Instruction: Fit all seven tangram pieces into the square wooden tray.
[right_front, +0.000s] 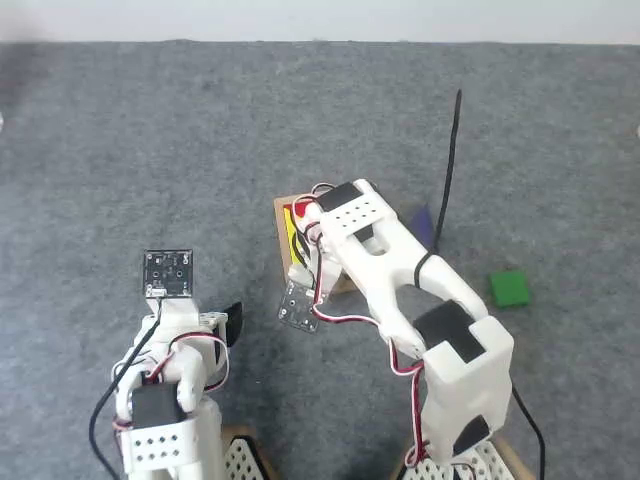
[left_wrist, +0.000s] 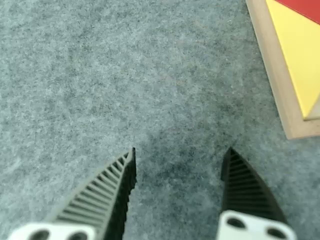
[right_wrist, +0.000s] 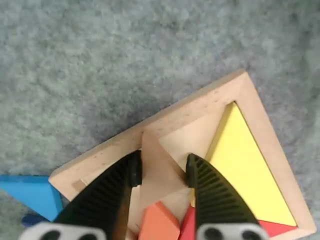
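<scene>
the right gripper's (right_wrist: 164, 157) ribbed fingers (right_wrist: 119, 186) stand narrow, pressed on either side of a pale wooden triangle (right_wrist: 158, 172) whose tip points at the middle of a wall of the tray (right_wrist: 200, 97). just below that triangle sits an orange piece (right_wrist: 160, 224). a yellow triangle (right_wrist: 245, 160) lies along the adjoining wall, with a red piece (right_wrist: 272, 229) at its edge. a blue piece (right_wrist: 30, 192) lies on the carpet (right_front: 150, 130) just outside the tray. from the high view the right arm covers most of the tray, and it adds a green square (right_front: 510, 288) well apart and a purple piece (right_front: 422, 226) beside the arm. the left gripper (left_wrist: 181, 150) hangs spread wide over bare carpet, holding nothing, near a tray corner.
</scene>
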